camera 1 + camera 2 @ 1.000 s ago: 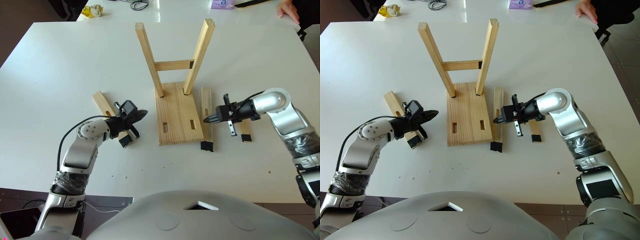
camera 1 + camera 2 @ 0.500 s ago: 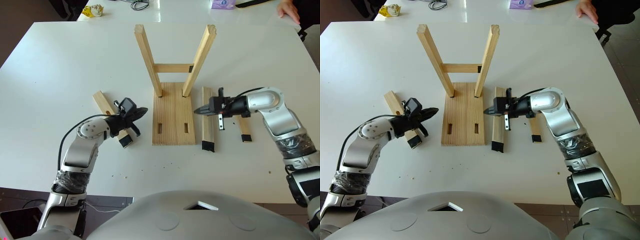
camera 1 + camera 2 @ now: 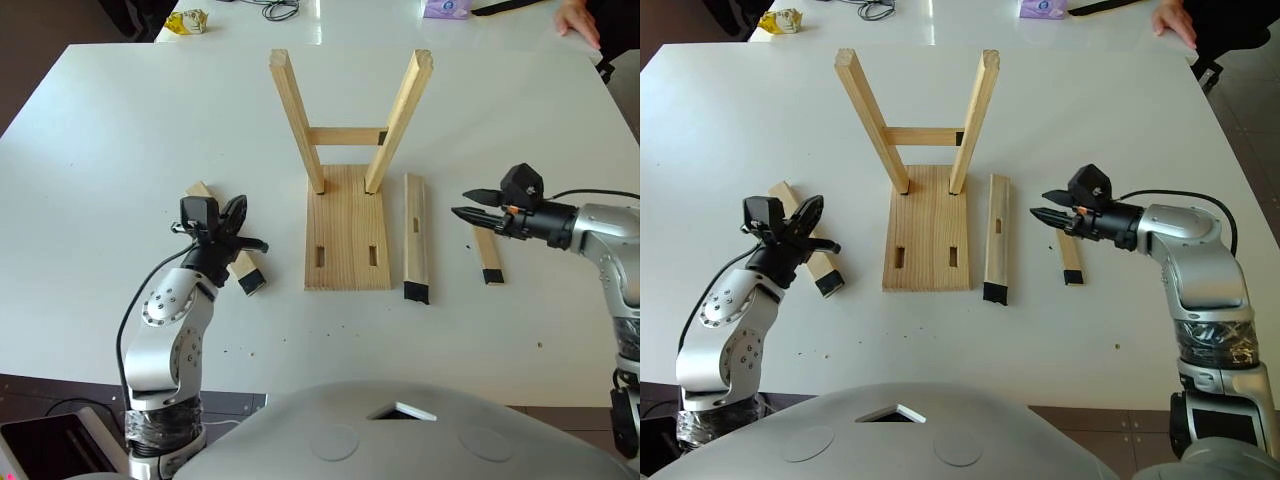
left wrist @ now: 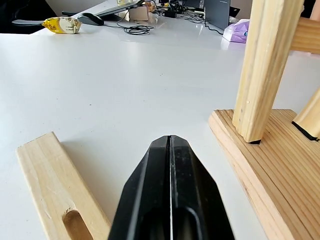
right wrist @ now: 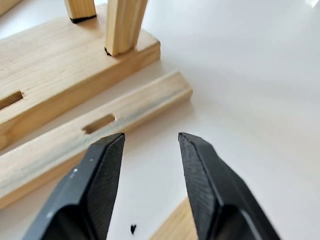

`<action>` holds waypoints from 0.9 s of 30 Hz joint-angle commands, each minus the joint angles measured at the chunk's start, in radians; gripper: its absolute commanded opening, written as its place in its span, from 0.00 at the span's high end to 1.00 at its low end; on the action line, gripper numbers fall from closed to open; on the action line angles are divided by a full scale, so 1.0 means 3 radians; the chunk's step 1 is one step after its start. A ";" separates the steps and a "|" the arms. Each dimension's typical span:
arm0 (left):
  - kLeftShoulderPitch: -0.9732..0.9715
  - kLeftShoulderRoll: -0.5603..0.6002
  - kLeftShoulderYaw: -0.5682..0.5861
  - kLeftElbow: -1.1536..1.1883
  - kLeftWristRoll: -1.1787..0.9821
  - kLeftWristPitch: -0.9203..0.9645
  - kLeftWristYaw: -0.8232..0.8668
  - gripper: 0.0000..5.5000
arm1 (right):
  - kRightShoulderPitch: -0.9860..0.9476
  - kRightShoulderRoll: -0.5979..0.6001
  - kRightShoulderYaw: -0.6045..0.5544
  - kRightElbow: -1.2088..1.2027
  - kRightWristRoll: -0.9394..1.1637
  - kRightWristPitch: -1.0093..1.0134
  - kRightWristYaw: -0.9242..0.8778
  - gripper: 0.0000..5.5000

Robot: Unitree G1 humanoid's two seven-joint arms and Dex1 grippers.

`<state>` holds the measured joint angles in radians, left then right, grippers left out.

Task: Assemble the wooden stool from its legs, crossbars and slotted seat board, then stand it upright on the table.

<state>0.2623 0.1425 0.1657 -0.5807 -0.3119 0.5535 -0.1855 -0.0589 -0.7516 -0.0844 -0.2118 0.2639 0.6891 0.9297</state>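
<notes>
We have the seat board (image 3: 346, 230) lying flat, slots up, so parts drop in from above; 2 legs (image 3: 298, 120) already stand in its far slots. Our right gripper (image 3: 461, 203) hovers part-open near the loose crossbar (image 3: 487, 255); our left gripper (image 4: 170, 140), pressed closed, sits beside the spare leg (image 3: 228, 255)

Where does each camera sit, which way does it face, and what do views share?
Eye views: on the head, facing forward and down over the table; both arms, left gripper and right gripper show.
Left wrist view: behind the shut left gripper, facing the seat board and a slotted-in leg.
Right wrist view: behind the open right gripper, facing a loose leg lying beside the seat board.
Shared: both wrist views catch the seat board's upright legs.
</notes>
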 commanded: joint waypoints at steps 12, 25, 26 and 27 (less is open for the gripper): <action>0.0414 -0.0496 -0.0045 -0.0388 0.0045 -0.0126 0.0567 1.00 | 0.0695 0.0244 -0.0485 -0.1576 0.0396 0.1863 -0.1065 0.56; 0.0322 -0.0414 -0.0025 -0.0315 0.0059 -0.0131 0.0585 1.00 | 0.0555 0.0590 -0.0326 -0.1565 0.0217 0.2261 -0.1853 0.56; 0.0319 -0.0410 -0.0027 -0.0312 0.0060 -0.0129 0.0585 1.00 | 0.0556 0.0590 -0.0327 -0.1553 0.0218 0.2272 -0.1876 0.56; 0.0323 -0.0408 -0.0030 -0.0304 0.0061 -0.0137 0.0583 1.00 | 0.0549 0.0593 -0.0335 -0.1542 0.0240 0.2295 -0.1878 0.56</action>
<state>0.3626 0.0110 0.1597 -0.6789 -0.3005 0.5108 -0.0128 0.1058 -0.5752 -0.1881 -0.6832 0.3436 1.3649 0.3778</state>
